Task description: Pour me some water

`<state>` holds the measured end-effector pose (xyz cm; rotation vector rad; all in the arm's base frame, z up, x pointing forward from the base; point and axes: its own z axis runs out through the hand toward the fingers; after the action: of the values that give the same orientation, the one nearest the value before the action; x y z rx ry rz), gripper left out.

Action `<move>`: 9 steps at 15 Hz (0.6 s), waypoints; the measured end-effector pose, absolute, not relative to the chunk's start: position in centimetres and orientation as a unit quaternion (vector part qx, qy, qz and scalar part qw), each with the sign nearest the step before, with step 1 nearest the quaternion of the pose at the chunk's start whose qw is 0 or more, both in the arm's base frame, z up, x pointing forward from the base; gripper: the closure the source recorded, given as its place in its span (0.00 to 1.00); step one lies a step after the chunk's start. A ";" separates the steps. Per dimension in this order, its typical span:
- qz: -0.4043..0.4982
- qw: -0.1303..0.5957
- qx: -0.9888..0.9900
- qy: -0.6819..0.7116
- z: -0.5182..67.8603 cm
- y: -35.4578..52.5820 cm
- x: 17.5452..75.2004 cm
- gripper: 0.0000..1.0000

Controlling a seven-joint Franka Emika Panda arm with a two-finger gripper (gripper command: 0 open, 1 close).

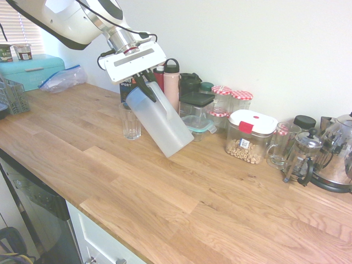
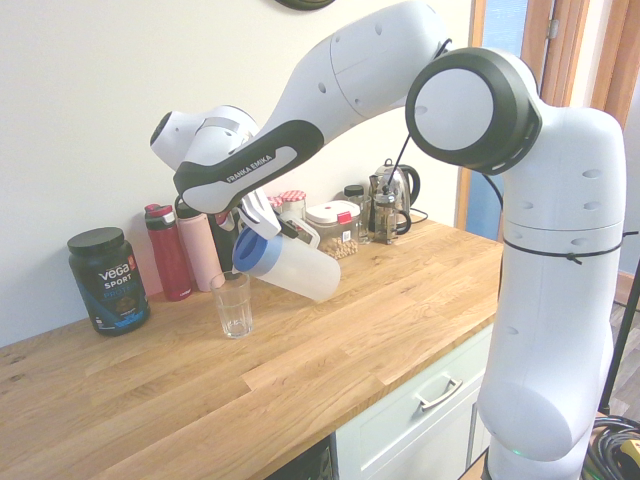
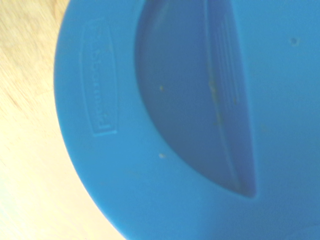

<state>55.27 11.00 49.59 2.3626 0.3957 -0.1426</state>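
Tipping over the drinking glass (image 1: 131, 121), the frosted pitcher (image 1: 160, 122) hangs in the air with its blue lid (image 2: 250, 252) highest, the spout end just above and beside the glass's rim, while its base points down and away from the glass. The hand (image 1: 144, 77) is clenched on the pitcher's handle near the lid, angled downward. No water can be made out in the glass or the pitcher. In the wrist view the lid (image 3: 165, 120) fills nearly the whole picture, so it gives no help in lining up. To pour well, the spout should sit squarely over the mouth of the glass before the tilt deepens, and the tilt should grow slowly so that the stream falls inside rather than down the outside onto the wooden table (image 1: 165, 187). The glass stands free and light-looking; a nudge from the lid could likely tip it.
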 end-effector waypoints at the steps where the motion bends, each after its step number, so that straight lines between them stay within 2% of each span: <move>1: -0.052 0.360 0.919 0.150 50.0 10.8 55.2 1.00; 3: -0.037 0.342 0.929 0.134 51.8 9.9 54.8 1.00; 9: 0.048 0.225 0.973 0.030 60.2 3.2 51.2 1.00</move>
<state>51.15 3.17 60.23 2.6837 0.0839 0.1335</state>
